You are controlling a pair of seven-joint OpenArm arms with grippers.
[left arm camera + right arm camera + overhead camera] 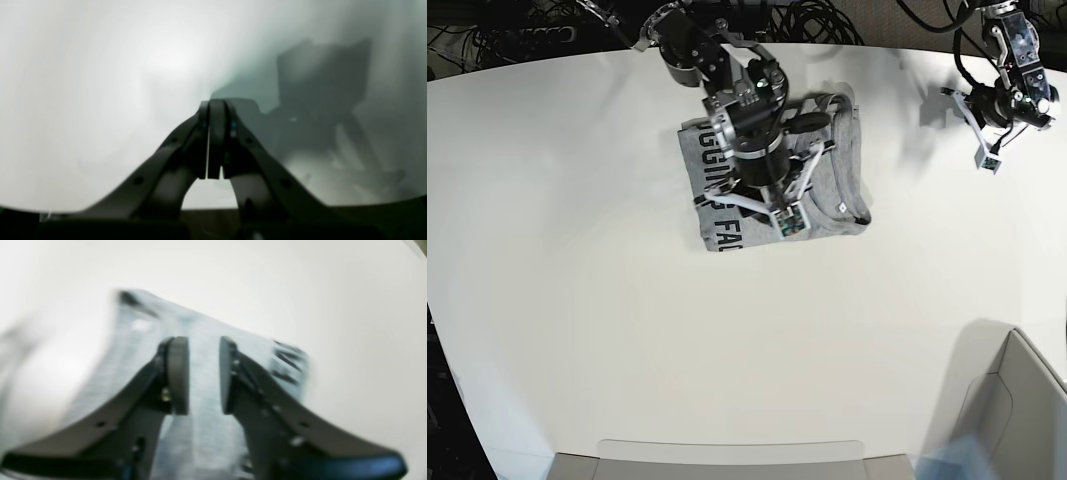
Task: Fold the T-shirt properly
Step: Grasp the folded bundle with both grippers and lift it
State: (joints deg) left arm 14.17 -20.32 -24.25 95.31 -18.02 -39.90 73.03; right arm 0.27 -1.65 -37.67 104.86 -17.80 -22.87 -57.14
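Observation:
The heather-grey T-shirt (pixel 832 180) lies folded on the white table (pixel 577 300) at the back centre. Its black lettering (pixel 717 205) shows along its left edge. My right gripper (pixel 767 200) hangs over the shirt. In the right wrist view it (pixel 203 340) is open with grey cloth (pixel 133 350) below the gap and the lettering (pixel 287 363) to the right; that view is blurred. My left gripper (pixel 989 150) is at the back right, away from the shirt. In the left wrist view it (pixel 213 103) is shut and empty over bare table.
A grey box (pixel 1017 400) stands at the front right corner. A flat grey tray (pixel 727 455) lies along the front edge. Black cables (pixel 827 20) run behind the table's back edge. The arm's shadow (pixel 320 100) falls on the table.

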